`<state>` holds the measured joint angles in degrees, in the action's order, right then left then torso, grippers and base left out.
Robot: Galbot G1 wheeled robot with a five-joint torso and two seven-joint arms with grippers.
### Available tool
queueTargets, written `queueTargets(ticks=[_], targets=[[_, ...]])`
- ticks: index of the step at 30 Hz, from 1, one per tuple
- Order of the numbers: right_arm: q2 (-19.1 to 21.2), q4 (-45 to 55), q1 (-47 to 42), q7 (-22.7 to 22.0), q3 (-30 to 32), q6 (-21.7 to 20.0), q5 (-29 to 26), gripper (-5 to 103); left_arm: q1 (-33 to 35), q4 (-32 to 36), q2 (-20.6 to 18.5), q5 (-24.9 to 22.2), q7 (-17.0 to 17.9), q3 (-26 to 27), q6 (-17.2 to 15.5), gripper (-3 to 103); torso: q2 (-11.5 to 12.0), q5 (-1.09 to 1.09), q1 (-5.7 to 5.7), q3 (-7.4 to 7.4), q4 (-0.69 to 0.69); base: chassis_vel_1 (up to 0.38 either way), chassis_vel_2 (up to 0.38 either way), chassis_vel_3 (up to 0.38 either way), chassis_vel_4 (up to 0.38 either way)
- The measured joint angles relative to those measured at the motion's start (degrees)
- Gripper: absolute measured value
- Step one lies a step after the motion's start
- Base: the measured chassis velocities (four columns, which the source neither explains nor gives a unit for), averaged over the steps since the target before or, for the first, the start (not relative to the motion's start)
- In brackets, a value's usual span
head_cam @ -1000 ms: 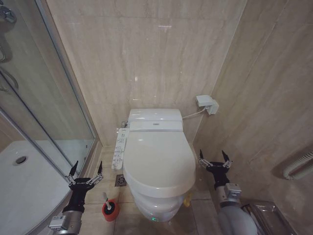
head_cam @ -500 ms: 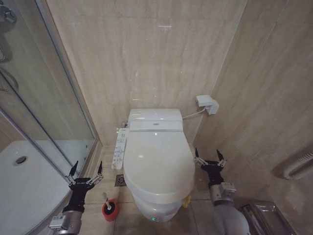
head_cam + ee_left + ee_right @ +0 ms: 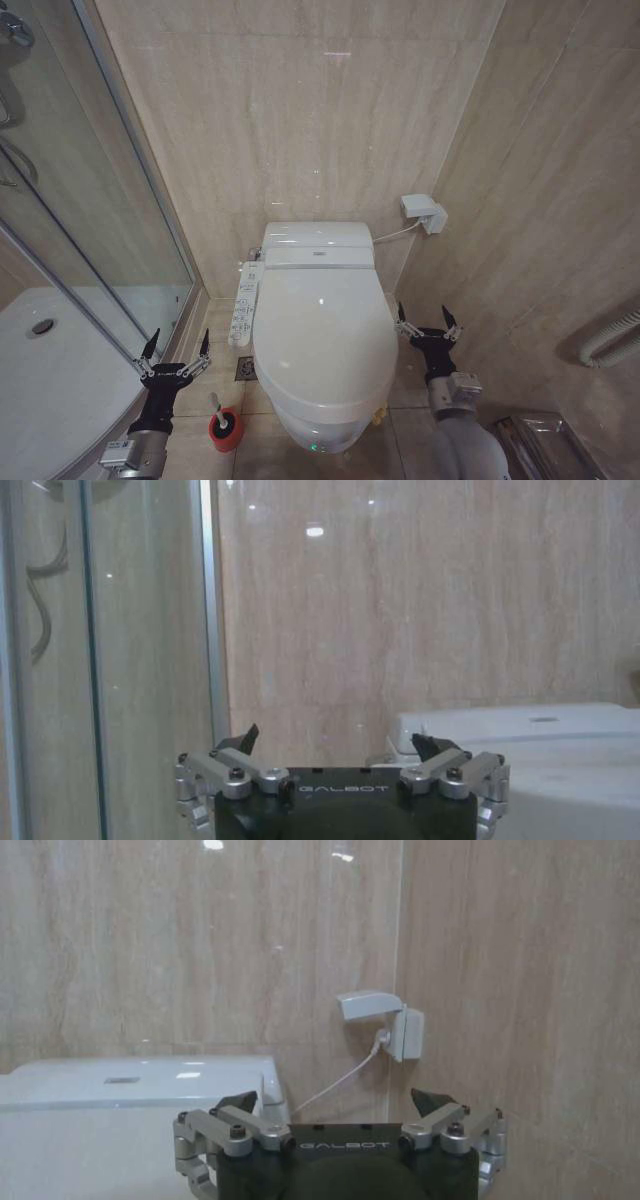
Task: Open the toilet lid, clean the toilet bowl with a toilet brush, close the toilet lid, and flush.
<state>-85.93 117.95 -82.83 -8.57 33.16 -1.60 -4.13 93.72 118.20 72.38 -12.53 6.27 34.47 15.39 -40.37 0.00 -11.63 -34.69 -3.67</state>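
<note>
R hand (image 3: pixel 421 322) spread, just beside toilet lid (image 3: pixel 322 335) edge; L hand (image 3: pixel 175 350) spread, idle near toilet brush (image 3: pixel 223 420). Let lid sink shut by itself.

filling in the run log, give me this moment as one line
lid: toilet lid nearly down, still lowering | right gripper open, beside lid's right edge | left gripper open, above toilet brush | brush in holder on floor

toilet lid (image 3: pixel 322 330) not quite shut (glossy white), toilet brush (image 3: pixel 222 419) upright in holder

Tiled floor (image 3: pixel 405 425) carries the toilet bowl (image 3: pixel 315 430) and toilet brush (image 3: pixel 224 424).
</note>
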Motion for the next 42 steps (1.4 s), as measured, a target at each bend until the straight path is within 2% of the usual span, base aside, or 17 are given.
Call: queueTargets(ticks=[42], targets=[[0.0, 0.0, 0.0, -0.1, 0.0, 0.0, 0.0, 100, -0.3, 0.0, 0.1, 0.0, 0.0, -0.1, -0.5, 100, 0.0, 0.01, 0.0, 0.0, 0.01, 0.0, 0.0, 0.0, 0.0]])
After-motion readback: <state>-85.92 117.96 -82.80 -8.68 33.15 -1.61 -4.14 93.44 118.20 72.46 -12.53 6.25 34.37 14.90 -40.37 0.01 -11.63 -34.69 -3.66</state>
